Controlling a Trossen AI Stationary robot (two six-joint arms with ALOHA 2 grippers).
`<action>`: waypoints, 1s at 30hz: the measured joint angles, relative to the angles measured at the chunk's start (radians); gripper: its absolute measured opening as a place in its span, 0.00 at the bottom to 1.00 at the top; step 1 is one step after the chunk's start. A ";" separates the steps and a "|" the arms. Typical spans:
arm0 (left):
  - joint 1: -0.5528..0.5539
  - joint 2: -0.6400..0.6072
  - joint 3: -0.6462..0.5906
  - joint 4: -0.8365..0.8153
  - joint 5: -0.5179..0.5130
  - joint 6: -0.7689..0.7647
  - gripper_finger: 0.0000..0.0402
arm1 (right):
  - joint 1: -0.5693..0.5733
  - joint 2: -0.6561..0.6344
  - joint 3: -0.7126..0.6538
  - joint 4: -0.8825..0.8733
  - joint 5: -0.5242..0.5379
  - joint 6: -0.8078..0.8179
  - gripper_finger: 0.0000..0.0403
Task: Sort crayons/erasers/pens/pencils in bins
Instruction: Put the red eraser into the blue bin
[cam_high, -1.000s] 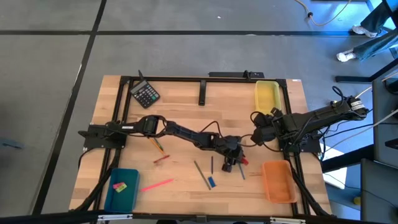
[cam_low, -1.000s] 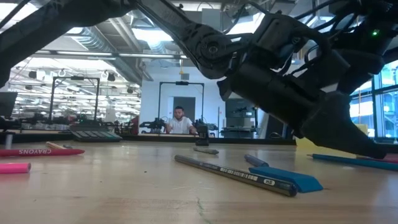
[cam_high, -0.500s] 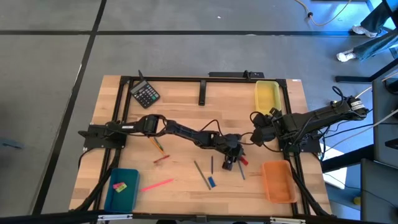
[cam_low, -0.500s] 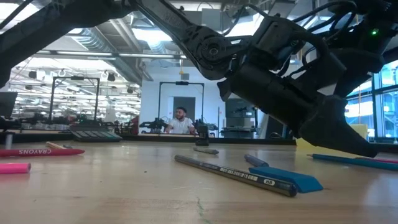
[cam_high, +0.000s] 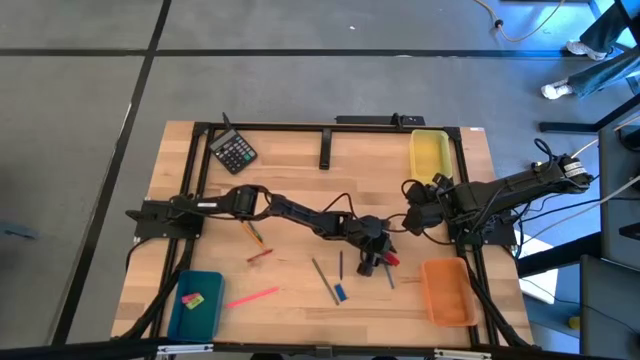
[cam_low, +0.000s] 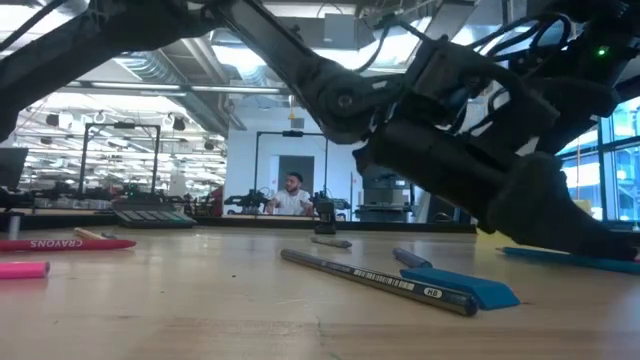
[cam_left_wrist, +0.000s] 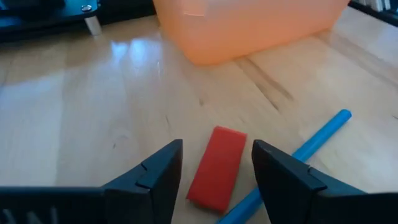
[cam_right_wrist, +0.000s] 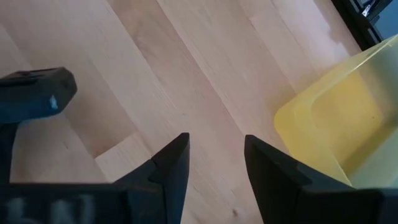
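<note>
A red eraser lies flat on the table, right of centre. My left gripper is open, low over the table, one finger on either side of the eraser without touching it. A blue pen lies close beside the eraser. The orange bin stands just beyond, at the near right. My right gripper waits open over bare wood beside the yellow bin. The teal bin at the near left holds two erasers.
Two pencils and a blue eraser lie near the table's middle. A pink crayon, a red crayon and more sticks lie to the left. A black calculator sits far left.
My left gripper has sunk a little toward the table at the red eraser. The eraser and the other things lie where they were.
</note>
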 joint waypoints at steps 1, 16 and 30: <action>0.000 0.003 0.001 0.003 0.000 -0.007 0.47 | 0.000 0.000 0.000 0.001 0.000 0.000 0.39; 0.010 0.017 0.000 -0.011 -0.018 -0.172 0.42 | 0.000 0.000 0.000 0.005 0.000 0.002 0.39; 0.010 -0.048 -0.003 -0.179 -0.172 -0.117 0.37 | 0.000 0.000 0.000 0.006 0.000 0.003 0.39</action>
